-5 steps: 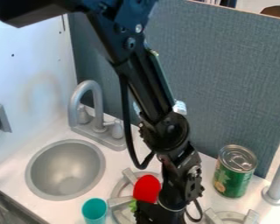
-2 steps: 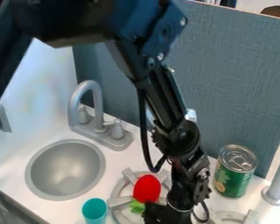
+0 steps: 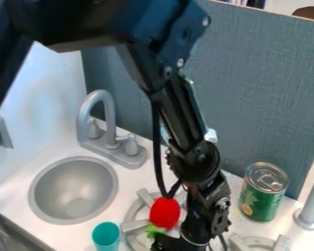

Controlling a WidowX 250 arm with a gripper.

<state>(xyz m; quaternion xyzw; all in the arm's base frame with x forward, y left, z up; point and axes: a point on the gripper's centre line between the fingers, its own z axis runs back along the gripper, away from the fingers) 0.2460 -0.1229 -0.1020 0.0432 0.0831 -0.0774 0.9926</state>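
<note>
Room around the gripper (image 3: 176, 243), low at the bottom centre, is bounded by the teal cup (image 3: 106, 236) at lower left, the green can (image 3: 263, 197) at lower right and the blue-grey panel (image 3: 264, 88) behind; the red toy (image 3: 165, 213) lies just left, at the burner (image 3: 129, 226). The black arm (image 3: 180, 117) slants down from the upper left, and I cannot tell the gripper's opening or hold. The white counter (image 3: 10, 180) bears a grey sink (image 3: 73, 188) at left
</note>
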